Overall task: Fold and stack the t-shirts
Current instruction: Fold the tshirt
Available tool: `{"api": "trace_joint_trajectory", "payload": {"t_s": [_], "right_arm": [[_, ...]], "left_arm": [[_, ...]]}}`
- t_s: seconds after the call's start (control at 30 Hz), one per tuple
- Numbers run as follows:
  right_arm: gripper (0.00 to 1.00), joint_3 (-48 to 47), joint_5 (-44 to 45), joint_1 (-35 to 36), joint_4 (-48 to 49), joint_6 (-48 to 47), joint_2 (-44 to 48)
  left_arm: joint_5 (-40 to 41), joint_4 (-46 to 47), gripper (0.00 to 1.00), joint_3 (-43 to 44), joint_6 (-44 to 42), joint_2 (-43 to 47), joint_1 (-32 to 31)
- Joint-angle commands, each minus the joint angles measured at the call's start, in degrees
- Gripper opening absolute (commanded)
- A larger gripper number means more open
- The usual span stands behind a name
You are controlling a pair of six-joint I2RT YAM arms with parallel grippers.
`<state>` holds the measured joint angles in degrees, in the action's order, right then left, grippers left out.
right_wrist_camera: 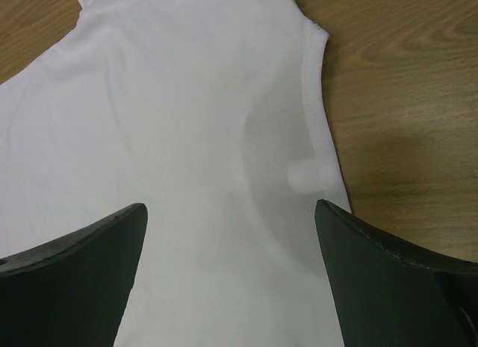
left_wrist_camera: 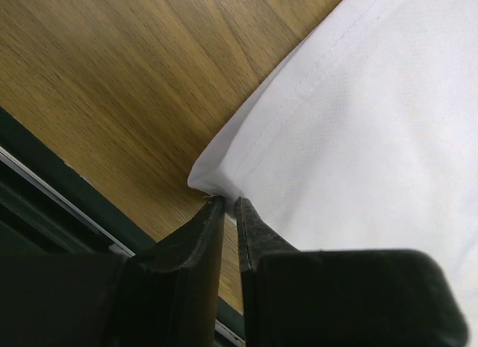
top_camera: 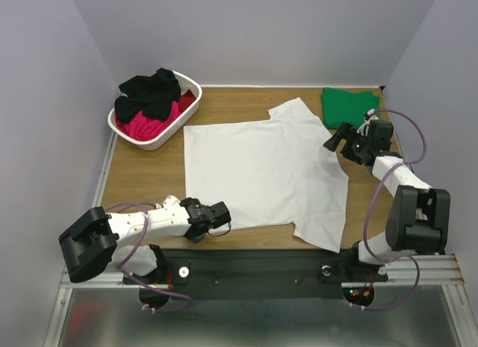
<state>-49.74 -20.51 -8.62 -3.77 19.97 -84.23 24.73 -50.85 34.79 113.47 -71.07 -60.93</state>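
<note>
Evidently the white t-shirt lies flat mid-frame on the tabletop, its lower-left hem corner at the left claw — tips nearly together, grip on cloth unclear — while the right claw hangs wide apart over the collar.

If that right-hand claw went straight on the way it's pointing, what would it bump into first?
Most likely the white t-shirt, near its neckline; the right gripper points at it, though depth is unclear.
</note>
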Motion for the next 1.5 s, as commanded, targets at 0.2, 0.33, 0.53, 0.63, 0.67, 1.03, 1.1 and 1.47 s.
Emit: {"api": "trace_joint_trajectory", "payload": {"t_s": [0.2,0.33,0.53,0.63,0.67,1.03,1.1,1.47], "right_arm": [[1.00,1.04,-1.37,-0.61,2.98,-0.28,1.61],[1.00,0.87,-2.78,-0.52,2.98,-0.63,1.61],[1.00,1.13,-3.57,-0.52,2.89,-0.46,2.05],[1.00,0.96,-5.15,-0.43,2.89,0.33,2.22],[1.00,0.96,-5.41,-0.34,2.89,0.51,2.31],[0.99,0.60,6.60,7.11,-10.79,-0.89,12.06],[0.99,0.43,10.12,9.40,-13.97,-1.51,13.73],[0.95,0.25,20.16,23.28,-31.12,4.36,13.92]], "left_arm": [[10.68,-2.24,0.15,5.55,9.76,0.14,-0.68],[13.85,0.13,0.05,5.74,5.37,0.40,-0.68],[18.15,2.68,0.00,3.98,1.14,4.88,-0.69],[21.67,3.83,0.00,3.19,-0.44,6.90,-0.69],[23.33,4.44,0.00,2.84,-1.14,7.17,-0.69],[30.02,13.66,0.00,0.99,-17.29,9.19,-0.42],[30.90,16.91,0.00,0.11,-21.52,10.59,0.28],[26.86,41.18,0.00,-2.27,-47.89,10.95,7.57]]}}
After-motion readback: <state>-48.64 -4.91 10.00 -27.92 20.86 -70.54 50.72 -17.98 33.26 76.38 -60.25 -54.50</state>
